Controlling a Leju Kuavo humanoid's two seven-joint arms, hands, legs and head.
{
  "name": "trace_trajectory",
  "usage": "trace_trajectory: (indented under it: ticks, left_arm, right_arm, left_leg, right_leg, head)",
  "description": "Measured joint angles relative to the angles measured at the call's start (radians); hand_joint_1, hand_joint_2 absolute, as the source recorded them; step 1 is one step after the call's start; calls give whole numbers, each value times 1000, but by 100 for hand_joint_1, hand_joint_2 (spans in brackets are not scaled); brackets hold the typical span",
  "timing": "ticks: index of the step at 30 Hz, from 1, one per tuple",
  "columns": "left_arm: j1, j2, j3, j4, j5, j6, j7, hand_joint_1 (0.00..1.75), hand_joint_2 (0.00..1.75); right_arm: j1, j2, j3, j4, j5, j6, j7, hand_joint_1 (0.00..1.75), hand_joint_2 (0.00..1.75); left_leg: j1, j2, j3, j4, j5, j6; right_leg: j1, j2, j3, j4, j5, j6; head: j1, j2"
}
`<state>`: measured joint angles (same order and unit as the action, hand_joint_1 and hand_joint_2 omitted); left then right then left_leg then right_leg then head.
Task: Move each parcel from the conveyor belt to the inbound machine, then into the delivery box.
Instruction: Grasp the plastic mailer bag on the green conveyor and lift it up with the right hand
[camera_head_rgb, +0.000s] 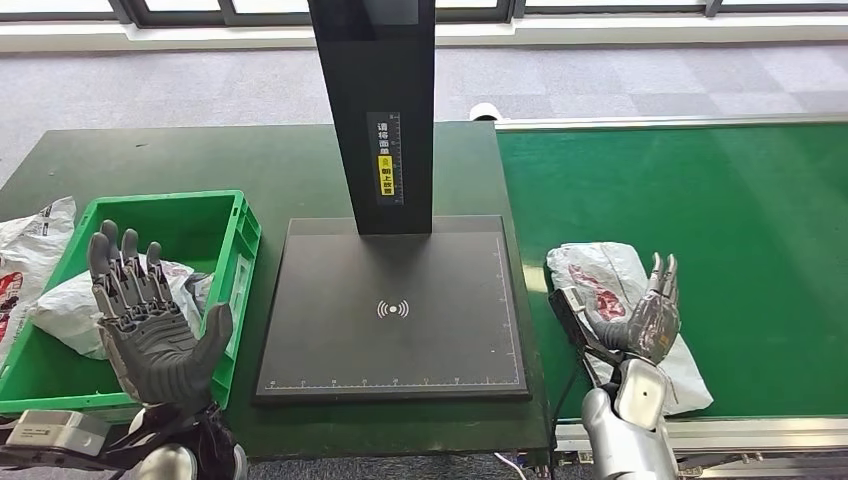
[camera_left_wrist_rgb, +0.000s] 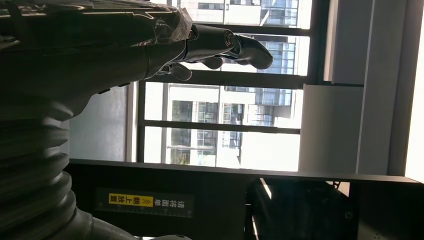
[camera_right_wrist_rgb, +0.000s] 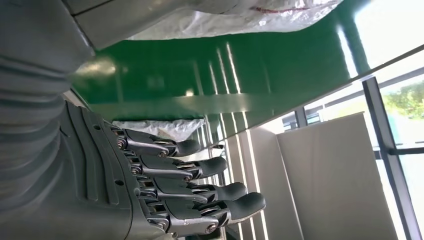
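Observation:
A white parcel with red print lies on the green conveyor belt, near its front edge. My right hand stands on edge above that parcel with its fingers stretched out and nothing held; the parcel's plastic shows just beyond them. My left hand is raised palm up over the green delivery box, fingers spread and empty. Another white parcel lies inside the box. The inbound machine's black platform sits between box and belt, bare.
The machine's black column rises behind the platform and carries a yellow label. One more white bag lies on the dark table left of the box. The belt's metal rim runs along the front.

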<state>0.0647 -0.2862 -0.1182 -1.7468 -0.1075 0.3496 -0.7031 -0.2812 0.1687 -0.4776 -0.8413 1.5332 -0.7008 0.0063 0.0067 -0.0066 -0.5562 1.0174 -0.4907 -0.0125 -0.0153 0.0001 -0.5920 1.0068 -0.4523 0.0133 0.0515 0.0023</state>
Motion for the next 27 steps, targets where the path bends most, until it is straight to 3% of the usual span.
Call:
trace_trajectory:
  ticks: [13,22,27]
  left_arm:
    - [8,10,-15,-10,-9,17,0,0,175]
    - [11,12,-18,-17,-18,21,0,0,175]
    - [11,13,-18,-17,-20,21,0,0,175]
  right_arm:
    - [-86,-36,0,240,10,10,115,0,175]
    - [-129,-68,0,379,13,197,225,0,175]
    - [-139,-74,0,413,13,229,235,0,175]
  left_leg:
    - [0,0,0,0,0,0]
    - [0,0,0,0,0,0]
    - [0,0,0,0,0,0]
  right_leg:
    - [0,0,0,0,0,0]
    - [0,0,0,0,0,0]
    - [0,0,0,0,0,0]
  head:
    - [0,0]
    - [0,0]
    - [0,0]
